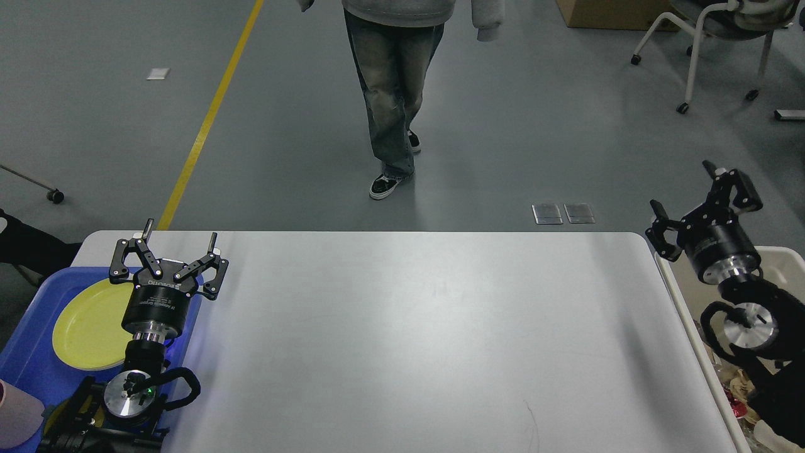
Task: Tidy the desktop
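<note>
The desktop (409,340) filled the lower half of the view, apparently already tidied; at its left edge the blue tray (25,358) held a yellow plate (85,327), the left gripper (179,242) and right gripper (685,198) both released, likely awaiting retraction
</note>
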